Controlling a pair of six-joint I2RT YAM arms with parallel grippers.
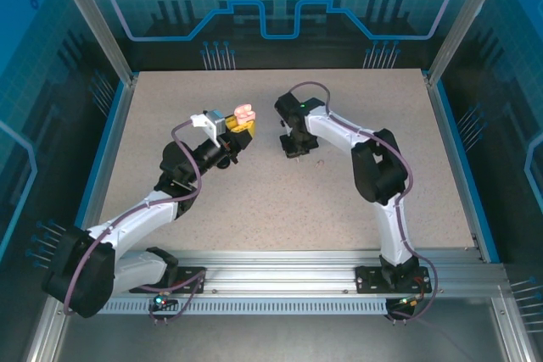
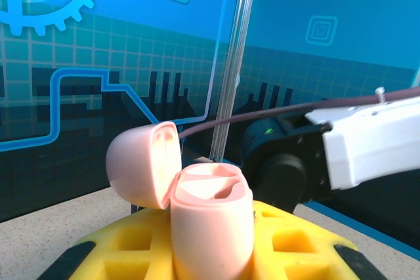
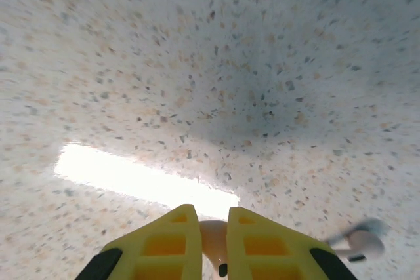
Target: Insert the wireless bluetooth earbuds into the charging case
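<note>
Right gripper: my yellow fingers point down at the table, drawn close together and clamped on a pink earbud, which sits in the narrow gap between them.
Second earbud: a pale, blurred bud with its stem pointing left. It lies on the table just to the right of my right fingers, apart from them. I cannot tell its colour for sure.
Table from my right wrist: speckled beige, with a bright strip of reflected light beyond the fingertips.
Left gripper: raised off the table and clenched around the charging case, which stands upright between the yellow fingers.
Lid: hinged open and tipped back to the left, its hollow facing the case body.
Case mouth: my left wrist camera shows the moulded recess at the top. Nothing sits in it.
Beyond the case: the same camera looks across at my right arm, with its black joint, green light and white link. A metal post and the blue patterned wall stand behind it.
Top camera: the open pink case is held high to the left of centre. The right gripper is down at the table nearby. The two are close but not touching. From there the gripped earbud is too small to make out, and a tiny speck just right of the gripper may be the loose bud.
</note>
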